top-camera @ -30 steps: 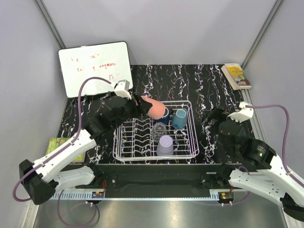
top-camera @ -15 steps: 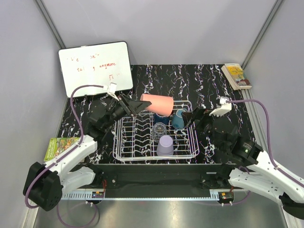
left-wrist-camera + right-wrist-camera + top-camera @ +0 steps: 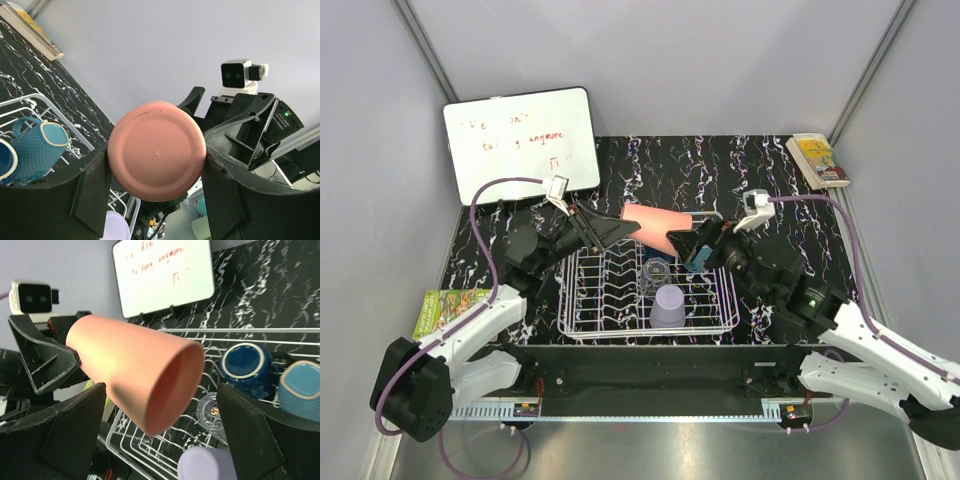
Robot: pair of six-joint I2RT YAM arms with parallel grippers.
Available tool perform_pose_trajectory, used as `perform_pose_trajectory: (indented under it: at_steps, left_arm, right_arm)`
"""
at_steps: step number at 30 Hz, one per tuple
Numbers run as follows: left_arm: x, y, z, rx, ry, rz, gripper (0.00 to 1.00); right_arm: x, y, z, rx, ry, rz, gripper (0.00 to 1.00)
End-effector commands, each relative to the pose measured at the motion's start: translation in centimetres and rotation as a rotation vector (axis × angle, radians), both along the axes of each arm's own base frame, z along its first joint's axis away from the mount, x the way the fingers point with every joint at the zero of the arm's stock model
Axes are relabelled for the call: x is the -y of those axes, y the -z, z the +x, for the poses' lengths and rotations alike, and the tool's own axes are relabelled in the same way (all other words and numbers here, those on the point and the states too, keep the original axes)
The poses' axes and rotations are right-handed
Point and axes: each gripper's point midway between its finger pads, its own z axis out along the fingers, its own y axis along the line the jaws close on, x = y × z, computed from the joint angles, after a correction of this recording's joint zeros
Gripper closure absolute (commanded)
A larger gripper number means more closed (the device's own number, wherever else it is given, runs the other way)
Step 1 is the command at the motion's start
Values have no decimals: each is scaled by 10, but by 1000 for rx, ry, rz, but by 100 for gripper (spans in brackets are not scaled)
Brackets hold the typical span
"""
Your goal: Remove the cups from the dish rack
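Observation:
My left gripper [image 3: 620,230] is shut on the base end of the salmon pink cup [image 3: 655,224], which lies sideways in the air above the white wire dish rack [image 3: 578,325]. In the left wrist view the cup's base [image 3: 156,150] fills the gap between the fingers. My right gripper [image 3: 692,243] is open, a finger on each side of the cup's mouth [image 3: 177,385] and not touching it. In the rack sit a lavender cup [image 3: 668,305], a clear glass [image 3: 657,272], a dark blue cup [image 3: 243,363] and a teal cup [image 3: 300,390].
A whiteboard [image 3: 520,140] leans at the back left, just behind the rack. A book [image 3: 817,160] lies at the back right corner and a green book [image 3: 445,308] at the left edge. Grey walls close in the table on three sides.
The left arm lifted the pink cup off the rack and turned it sideways. The right arm swung left from the table's right side until its open jaws flank the cup's mouth.

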Motion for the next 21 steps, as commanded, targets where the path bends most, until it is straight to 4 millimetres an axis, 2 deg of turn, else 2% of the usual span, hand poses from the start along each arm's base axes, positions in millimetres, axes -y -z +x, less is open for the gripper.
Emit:
perform_pose_trajectory:
  at_steps: [1,2,6,7,9,10,12,13,14,16,17,18,20,21]
  left_arm:
    - [-3,-26,-12,107,25,-31,100]
    - [-3,-25,-12,106,28,-30,100]
    - [-3,-22,-13,100,31,-30,100]
    - [-3,-22,-13,100,33,-31,100]
    - [-3,-19,-13,94,31,-29,100]
    - [-3,-17,-13,89,32,-28,100]
    - [-2,-14,-12,78,34,-23,100]
    - [-1,-12,-11,75,37,-21,100]
    - [-1,-10,-11,68,39,-18,100]
    - [2,-3,-7,39,43,-4,82]
    - [3,-1,-7,36,49,3,67]
    - [4,1,-6,27,51,11,38]
    - [4,4,-2,31,38,41,3]
    - [4,4,0,12,26,68,1]
  right_arm:
    - [-32,-35,-7,71,-140,78,1]
    - [-36,-37,-8,76,-154,86,2]
    - [-50,-42,-7,95,-201,96,23]
    - [-51,-42,-8,98,-208,97,36]
    - [-52,-42,-7,99,-208,98,53]
    - [-53,-40,-7,98,-211,95,70]
    - [-54,-40,-8,93,-214,98,77]
    - [-56,-38,-8,88,-223,97,93]
    - [-56,-38,-9,85,-228,99,100]
    - [-58,-35,-10,81,-237,94,100]
    - [-58,-35,-11,79,-240,97,100]
    - [-56,-34,-10,77,-234,94,100]
    - [-50,-33,-11,74,-214,88,100]
    - [-46,-32,-9,72,-193,86,100]
